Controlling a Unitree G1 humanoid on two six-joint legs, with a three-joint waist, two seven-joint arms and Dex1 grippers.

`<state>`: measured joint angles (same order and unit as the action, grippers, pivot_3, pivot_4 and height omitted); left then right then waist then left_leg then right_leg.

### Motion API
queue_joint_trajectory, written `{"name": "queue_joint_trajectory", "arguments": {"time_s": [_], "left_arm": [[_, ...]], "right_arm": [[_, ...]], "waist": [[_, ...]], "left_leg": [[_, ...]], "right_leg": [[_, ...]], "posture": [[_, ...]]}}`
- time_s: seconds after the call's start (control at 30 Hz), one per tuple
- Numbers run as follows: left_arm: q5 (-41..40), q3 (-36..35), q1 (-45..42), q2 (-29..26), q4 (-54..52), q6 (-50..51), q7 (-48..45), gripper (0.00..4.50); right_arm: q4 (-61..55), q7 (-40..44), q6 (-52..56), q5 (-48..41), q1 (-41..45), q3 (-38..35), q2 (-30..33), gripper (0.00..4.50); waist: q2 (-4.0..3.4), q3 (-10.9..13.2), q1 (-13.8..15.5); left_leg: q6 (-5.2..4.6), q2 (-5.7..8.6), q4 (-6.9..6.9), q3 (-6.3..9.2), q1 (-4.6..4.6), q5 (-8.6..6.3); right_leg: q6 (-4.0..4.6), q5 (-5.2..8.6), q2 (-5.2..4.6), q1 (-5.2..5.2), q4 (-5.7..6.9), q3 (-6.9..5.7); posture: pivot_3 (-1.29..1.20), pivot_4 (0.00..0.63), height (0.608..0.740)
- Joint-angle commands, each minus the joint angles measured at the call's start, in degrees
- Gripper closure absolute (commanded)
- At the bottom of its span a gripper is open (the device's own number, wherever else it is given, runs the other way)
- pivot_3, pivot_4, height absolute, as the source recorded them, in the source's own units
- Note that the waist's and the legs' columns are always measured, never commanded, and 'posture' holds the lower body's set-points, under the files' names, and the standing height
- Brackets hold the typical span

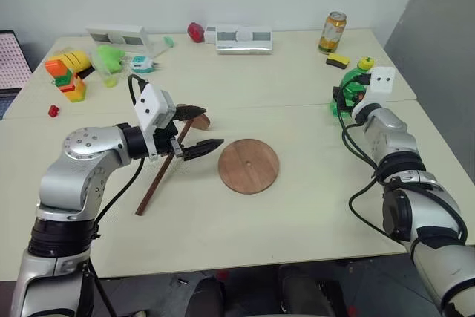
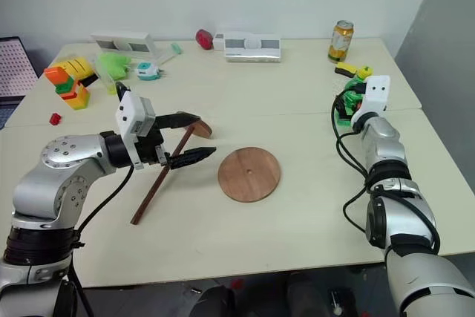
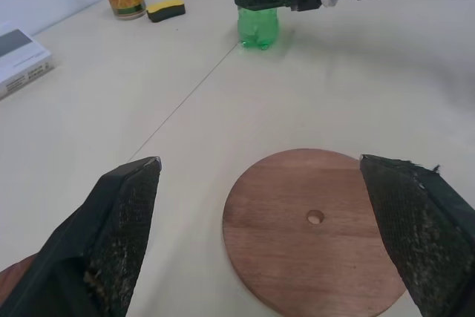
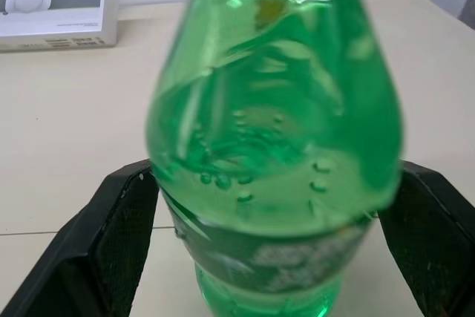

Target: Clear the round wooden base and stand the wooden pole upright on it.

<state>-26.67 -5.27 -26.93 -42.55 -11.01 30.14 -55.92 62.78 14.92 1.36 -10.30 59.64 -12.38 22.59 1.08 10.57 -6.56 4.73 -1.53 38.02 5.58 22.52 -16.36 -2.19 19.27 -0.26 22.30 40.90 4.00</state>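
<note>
Lying bare on the pale table, the flat reddish-brown round wooden base has nothing on it. Beside it to the left, the thin dark-brown wooden pole lies flat. The left gripper hovers over the pole, fingers spread and empty. At the far right, the right gripper straddles an upright green plastic bottle, fingers parted; pulling away carelessly could topple it.

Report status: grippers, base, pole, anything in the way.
Left gripper open, beside wooden pole lying flat. Right gripper open around green bottle, standing off the base. Round wooden base bare.
</note>
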Motion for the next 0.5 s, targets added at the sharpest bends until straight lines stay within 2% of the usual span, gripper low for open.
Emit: {"name": "queue_joint_trajectory", "arguments": {"time_s": [0.03, 0.2, 0.5], "left_arm": [[-0.9, -0.8, -1.4, -0.9, -1.2, -0.4, -0.6, 0.00], [-0.4, 0.3, -3.1, -0.8, 0.2, -0.8, -1.8, 0.00], [0.4, 1.2, -4.8, -1.1, 2.6, -1.3, -3.1, 0.00]], "right_arm": [[-3.1, 1.5, 0.7, -1.1, 0.5, -1.5, 1.4, 0.10], [-16.3, 5.4, 9.9, -1.4, -5.6, 0.5, 2.2, 0.10], [-53.1, 8.5, 41.6, -8.0, -21.3, -0.6, 9.0, 0.10]], "waist": [[0.00, 0.0, 0.0], [-0.01, 0.0, 0.1], [-0.03, 0.0, 1.0]], "left_leg": [[0.00, 0.00, 0.00, 0.00, 0.00, 0.00], [0.00, 0.00, 0.00, 0.01, 0.01, 0.00], [-0.01, 0.01, 0.04, 0.06, 0.07, 0.00]], "right_leg": [[0.00, 0.00, 0.00, 0.00, 0.00, 0.00], [0.00, 0.00, 0.00, 0.00, 0.00, -0.01], [0.00, 0.00, -0.01, 0.00, 0.00, -0.04]], "posture": [[0.00, 0.150, 0.740], [0.00, 0.150, 0.740], [0.00, 0.150, 0.740]]}}
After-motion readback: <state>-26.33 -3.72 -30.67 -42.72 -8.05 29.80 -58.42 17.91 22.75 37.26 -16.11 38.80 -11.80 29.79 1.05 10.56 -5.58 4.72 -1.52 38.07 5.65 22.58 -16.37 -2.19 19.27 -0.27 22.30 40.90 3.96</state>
